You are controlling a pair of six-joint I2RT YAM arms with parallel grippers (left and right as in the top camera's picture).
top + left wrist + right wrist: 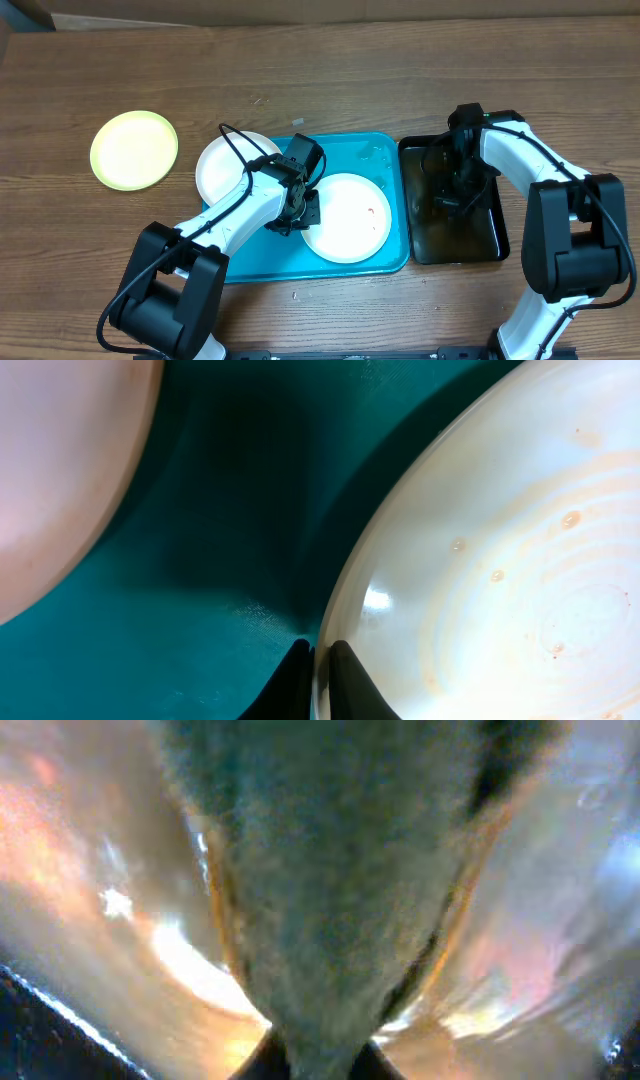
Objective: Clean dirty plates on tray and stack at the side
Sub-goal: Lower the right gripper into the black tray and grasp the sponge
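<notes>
counter [330,70]: carries the tray, centre.
tray [340,148]: holds two white plates and contains the mess.
black tub [480,245]: just right of tray, so sponge travel is short.
yellow-green plate [134,150]: on counter, well left of tray; likely the stack start.
smeared white plate [348,217]: tray's right half, red smears facing up.
second white plate [222,165]: tray's left end.
sponge [340,870]: in tub, right fingers [452,180] look clamped on it, for wiping.
left fingers [305,685]: closed on smeared plate's left rim, steadying it.

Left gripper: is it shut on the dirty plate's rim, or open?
Shut on the plate: the left gripper pinches its rim in the wrist view.
</notes>
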